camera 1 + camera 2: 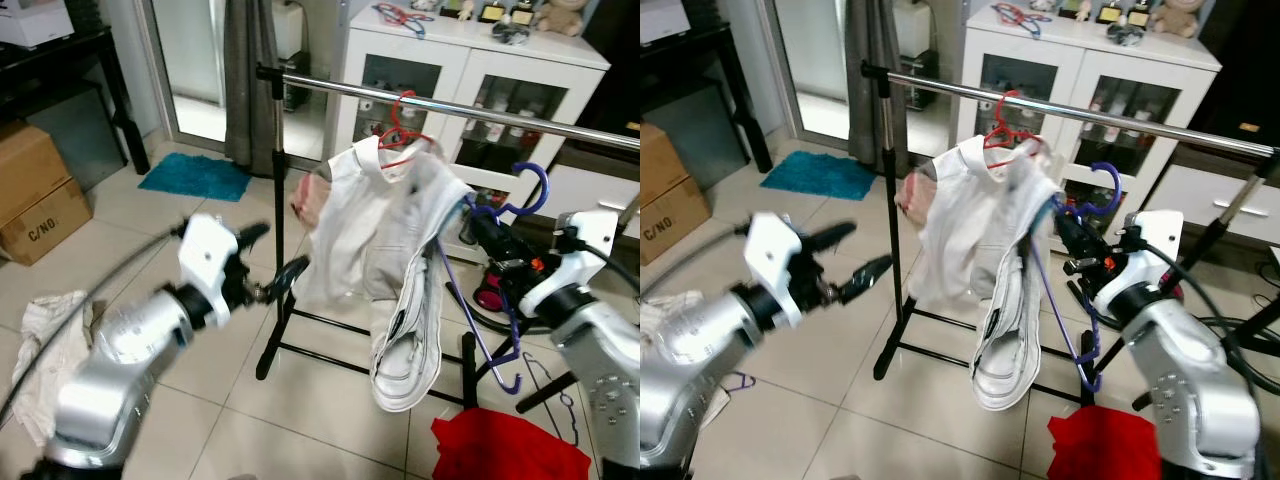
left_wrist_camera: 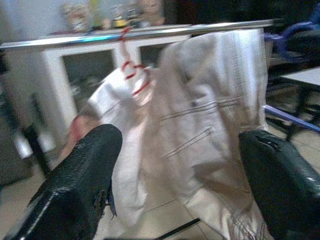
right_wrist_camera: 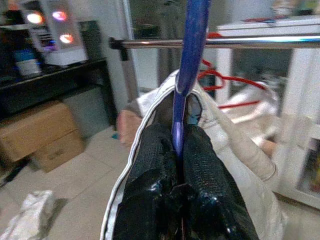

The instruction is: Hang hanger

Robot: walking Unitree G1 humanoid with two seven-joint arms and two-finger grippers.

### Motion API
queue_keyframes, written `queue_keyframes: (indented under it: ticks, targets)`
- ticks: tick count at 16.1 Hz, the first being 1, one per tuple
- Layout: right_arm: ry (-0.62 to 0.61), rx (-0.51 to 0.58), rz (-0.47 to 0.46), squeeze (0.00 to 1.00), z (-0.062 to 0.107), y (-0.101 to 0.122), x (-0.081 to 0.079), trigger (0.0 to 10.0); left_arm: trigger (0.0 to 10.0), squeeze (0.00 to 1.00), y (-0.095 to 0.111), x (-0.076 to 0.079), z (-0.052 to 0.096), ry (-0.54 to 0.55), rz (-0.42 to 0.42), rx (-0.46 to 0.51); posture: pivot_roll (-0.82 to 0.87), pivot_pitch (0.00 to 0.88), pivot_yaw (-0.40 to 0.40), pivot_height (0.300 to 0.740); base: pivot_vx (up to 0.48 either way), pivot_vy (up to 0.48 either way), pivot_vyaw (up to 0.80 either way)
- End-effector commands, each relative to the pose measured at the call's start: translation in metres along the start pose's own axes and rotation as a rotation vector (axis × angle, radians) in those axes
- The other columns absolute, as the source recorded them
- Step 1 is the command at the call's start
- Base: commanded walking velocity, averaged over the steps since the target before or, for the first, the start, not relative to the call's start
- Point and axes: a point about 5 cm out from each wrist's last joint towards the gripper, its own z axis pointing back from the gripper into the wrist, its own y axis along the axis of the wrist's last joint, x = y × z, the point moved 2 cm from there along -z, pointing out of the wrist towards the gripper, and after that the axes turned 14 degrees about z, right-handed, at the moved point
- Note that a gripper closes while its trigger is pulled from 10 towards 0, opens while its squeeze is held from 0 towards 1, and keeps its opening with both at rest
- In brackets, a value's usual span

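At frame right, the right gripper (image 1: 487, 232) pinches a purple hanger (image 1: 500, 300) carrying white trousers (image 1: 410, 330), whose hook must lift over the rail (image 1: 450, 106); the left gripper (image 1: 275, 265) waits wide open.

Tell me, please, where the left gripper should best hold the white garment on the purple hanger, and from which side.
Probably the free upper left edge of the white garment, approached from the robot's left. It hangs free to the left of the purple hanger, which the right gripper pinches near its neck; the left gripper faces it, open.
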Motion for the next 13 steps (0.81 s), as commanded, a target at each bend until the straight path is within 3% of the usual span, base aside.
queue_keyframes:
  ticks: [1, 4, 6, 7, 8, 13]
  targets:
    - [0.055, 0.123, 0.050, 0.00, 0.001, 0.028, 0.002, 0.0, 10.0, 1.00, 0.015, -0.003, 0.001, -0.042, -0.031, 0.017, 0.10, 0.000, -0.060, 0.740, 0.000, 0.000, 0.00]
    - [0.311, 0.126, 0.067, 0.00, 0.012, 0.041, -0.002, 0.0, 10.0, 1.00, 0.070, -0.023, 0.005, -0.213, -0.147, 0.014, 0.10, 0.000, -0.055, 0.740, 0.000, 0.000, 0.00]
    - [0.455, 0.112, 0.100, 0.00, 0.013, 0.046, -0.008, 0.0, 10.0, 0.96, 0.089, -0.021, 0.004, -0.382, -0.210, -0.062, 0.10, 0.000, -0.053, 0.740, 0.000, 0.000, 0.00]
    - [0.487, 0.106, 0.115, 0.00, 0.012, 0.047, -0.010, 0.0, 10.0, 0.55, 0.089, -0.019, 0.004, -0.435, -0.222, -0.106, 0.10, 0.000, -0.053, 0.740, 0.000, 0.000, 0.00]
    - [0.544, 0.102, 0.135, 0.00, 0.010, 0.050, -0.015, 0.0, 10.0, 0.00, 0.086, -0.016, 0.004, -0.527, -0.244, -0.197, 0.11, 0.000, -0.055, 0.740, 0.000, 0.000, 0.00]
    - [0.712, 0.109, 0.206, 0.00, 0.003, 0.060, -0.037, 0.0, 10.0, 0.00, 0.078, -0.022, -0.027, -0.661, -0.261, -0.309, 0.11, 0.000, -0.054, 0.740, 0.000, 0.000, 0.00]
